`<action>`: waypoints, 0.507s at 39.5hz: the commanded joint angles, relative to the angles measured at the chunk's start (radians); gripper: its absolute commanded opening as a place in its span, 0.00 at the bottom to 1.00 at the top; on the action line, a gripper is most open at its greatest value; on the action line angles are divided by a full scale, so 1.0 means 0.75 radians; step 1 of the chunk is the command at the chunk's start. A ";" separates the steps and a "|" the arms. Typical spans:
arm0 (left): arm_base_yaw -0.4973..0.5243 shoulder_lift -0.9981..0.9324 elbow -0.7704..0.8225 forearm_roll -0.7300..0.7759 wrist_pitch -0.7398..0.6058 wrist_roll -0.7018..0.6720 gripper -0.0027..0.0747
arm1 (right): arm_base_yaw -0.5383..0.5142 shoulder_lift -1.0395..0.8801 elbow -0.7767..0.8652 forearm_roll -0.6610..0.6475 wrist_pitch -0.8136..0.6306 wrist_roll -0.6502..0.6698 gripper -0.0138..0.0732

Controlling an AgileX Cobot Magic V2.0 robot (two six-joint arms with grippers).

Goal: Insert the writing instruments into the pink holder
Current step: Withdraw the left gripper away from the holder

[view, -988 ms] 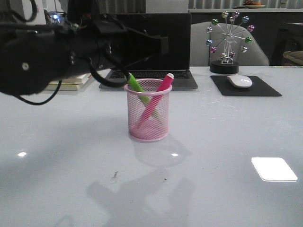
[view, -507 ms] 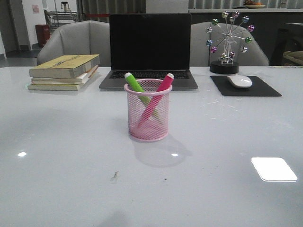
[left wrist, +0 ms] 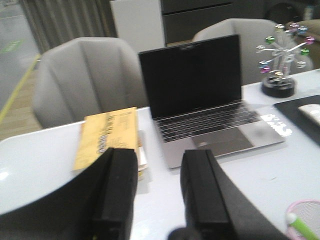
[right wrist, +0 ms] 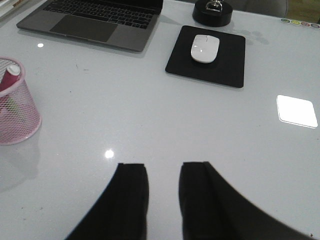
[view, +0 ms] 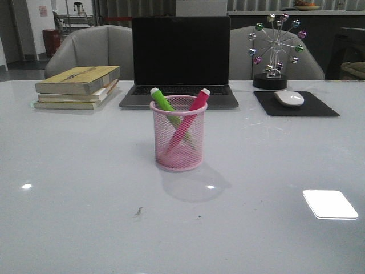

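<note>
- We see the pink holder (view: 178,136) standing upright mid-worktop, in front of the laptop (view: 179,60), which sits along the far edge.
- The green pen (view: 166,105) and pink pen (view: 193,111) both lean inside it, crossing (whitish ends up).
- The left gripper (left wrist: 159,192) has its fingers spread, holding nothing.
- The right gripper (right wrist: 163,197) is likewise parted and empty, hovering, it seems, over bare worktop (right wrist: 150,110).

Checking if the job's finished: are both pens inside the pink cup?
Yes. The green pen and pink pen both stand crossed inside the pink cup.
</note>
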 commanded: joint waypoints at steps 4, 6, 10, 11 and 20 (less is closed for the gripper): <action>0.064 -0.183 0.056 0.022 -0.021 0.000 0.44 | -0.009 -0.008 -0.039 0.023 -0.094 -0.009 0.51; 0.076 -0.237 0.106 0.022 -0.021 0.000 0.44 | -0.009 -0.008 -0.039 0.023 -0.094 -0.009 0.51; 0.091 -0.347 0.210 0.022 -0.021 0.000 0.44 | -0.009 -0.008 -0.039 0.023 -0.094 -0.009 0.51; 0.094 -0.379 0.238 0.022 -0.021 0.000 0.44 | -0.009 -0.008 -0.039 0.023 -0.094 -0.009 0.51; 0.101 -0.595 0.420 0.023 0.024 0.000 0.44 | -0.009 -0.008 -0.039 0.023 -0.094 -0.009 0.51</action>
